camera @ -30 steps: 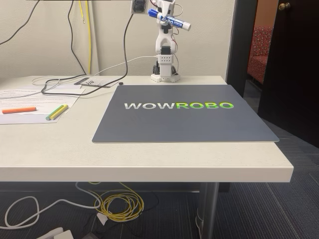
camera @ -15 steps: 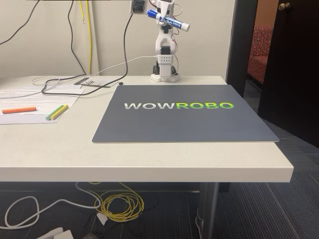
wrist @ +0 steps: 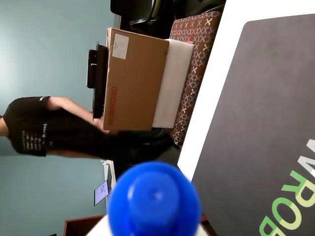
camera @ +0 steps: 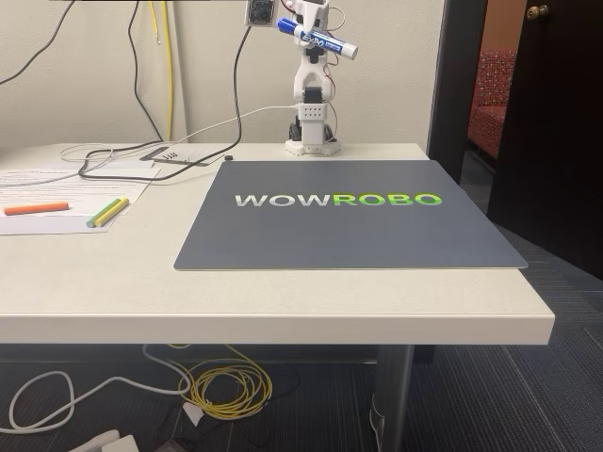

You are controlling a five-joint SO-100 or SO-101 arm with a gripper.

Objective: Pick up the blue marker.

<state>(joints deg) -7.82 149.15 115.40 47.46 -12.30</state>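
Gripper [camera: 307, 26] clamps the white-barrelled, blue-capped blue marker [camera: 320, 39] crosswise, top centre of the fixed view, clear of the grey mat [camera: 349, 221]: pick judged complete.

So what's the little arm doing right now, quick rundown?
End effector shut on the blue marker, raised high above the base. Marker off the table, blue cap end-on in wrist view. Grey mat below bare.

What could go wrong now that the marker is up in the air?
The blue marker is held high above the table by the gripper, sticking out sideways and tilted; if it slips, it could fall, roll and drop off the edge. A person shows beyond the table in the wrist view, so wide swings look risky. Cables lie beside the mat and could snag.
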